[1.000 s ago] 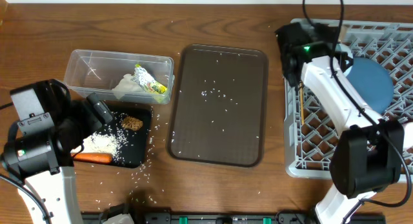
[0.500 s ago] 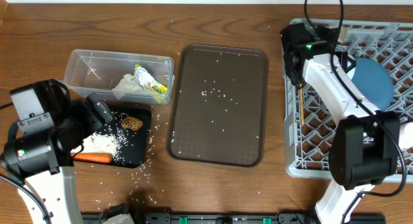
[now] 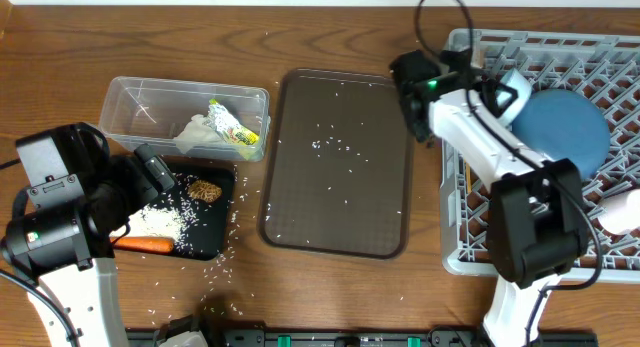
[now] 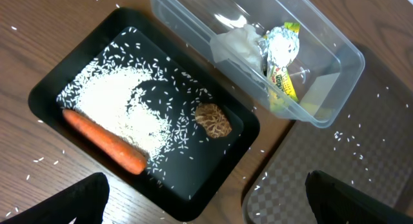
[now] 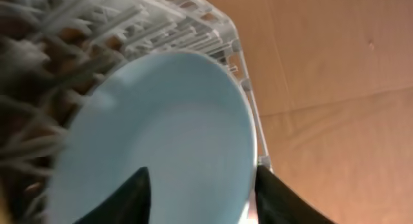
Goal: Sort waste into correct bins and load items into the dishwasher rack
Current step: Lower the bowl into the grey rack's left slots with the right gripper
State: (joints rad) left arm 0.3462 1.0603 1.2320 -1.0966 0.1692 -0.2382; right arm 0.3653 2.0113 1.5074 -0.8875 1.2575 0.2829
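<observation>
Blue dish point(image 5: 161, 133) in rack point(image 5: 139, 24), beyond parted right jaws

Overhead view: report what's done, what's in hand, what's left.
Done: tissue and wrapper lie in the clear tub; carrot, brown lump and rice pile in the black tray; blue dish in the rack. In hand: nothing; left gripper and right gripper both open. Left: stray rice grains on the serving tray and table.

A large blue round dish point(image 5: 161, 127) sits in the grey plastic pegged rack point(image 5: 58, 30); before it, the right gripper point(image 5: 203, 208) gapes empty.
</observation>
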